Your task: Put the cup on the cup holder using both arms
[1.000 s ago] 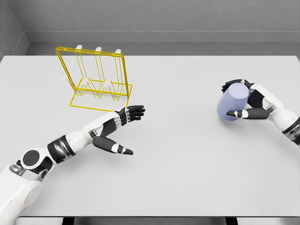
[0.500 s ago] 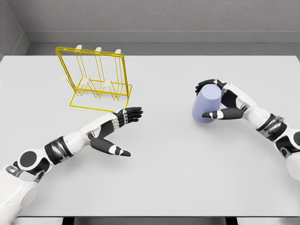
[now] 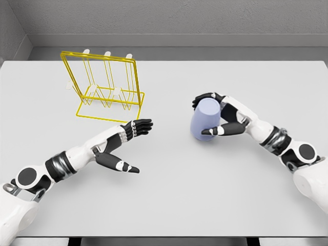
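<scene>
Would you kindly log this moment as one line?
right hand: shut on cup, above table | left hand: open, empty | rack: far left, no cup

We see bare table between our left hand and the cup; only the yellow rack stands behind the left hand, near it.

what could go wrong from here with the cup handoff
The right hand grips the cup only from the side, tilted, so it may slip during transfer. The open left hand waits close to the yellow rack; a reach could bump its thin wire frame and shift it.
</scene>
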